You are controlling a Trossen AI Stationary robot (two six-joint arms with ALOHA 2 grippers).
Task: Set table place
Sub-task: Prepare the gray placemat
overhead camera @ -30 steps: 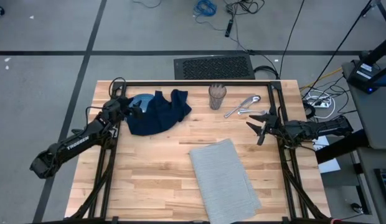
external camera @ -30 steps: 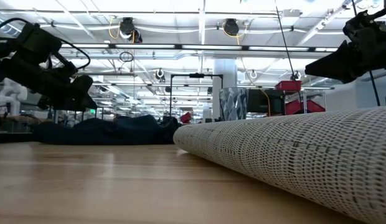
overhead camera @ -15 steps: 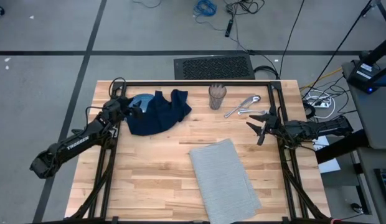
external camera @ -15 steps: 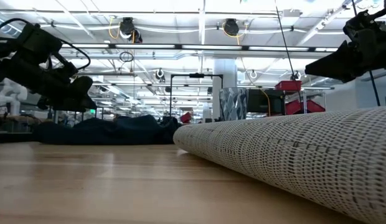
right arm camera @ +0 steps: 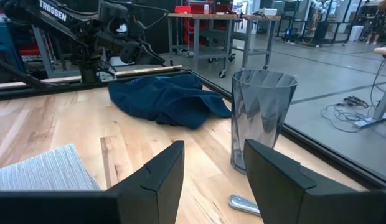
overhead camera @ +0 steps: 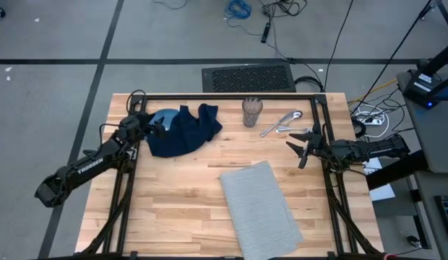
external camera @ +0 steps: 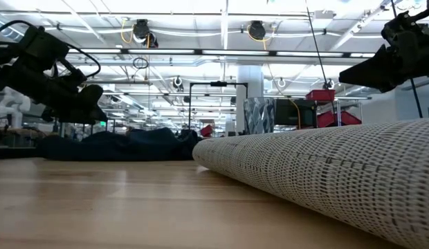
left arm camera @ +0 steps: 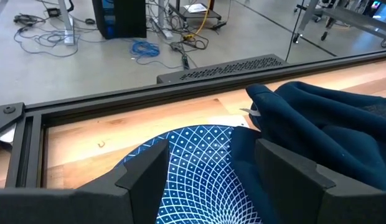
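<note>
The grey placemat [overhead camera: 261, 208] lies on the wooden table [overhead camera: 173, 195] right of centre near the front, doubled over with a rounded fold [external camera: 221, 155]. At the far left a blue patterned plate [left arm camera: 193, 162] sits half under a crumpled navy napkin [overhead camera: 186, 130]. My left gripper [overhead camera: 159, 128] hangs open just over the plate's left part, its fingers [left arm camera: 146, 171] apart from it. My right gripper [overhead camera: 296, 150] is open at the table's right side, pointing level toward the glass [right arm camera: 261, 118].
A clear glass [overhead camera: 252, 112] stands at the far edge's middle, with metal cutlery [overhead camera: 282, 123] lying to its right. The black frame rail [left arm camera: 118, 99] runs along the far edge. Bare wood lies between the napkin and the placemat.
</note>
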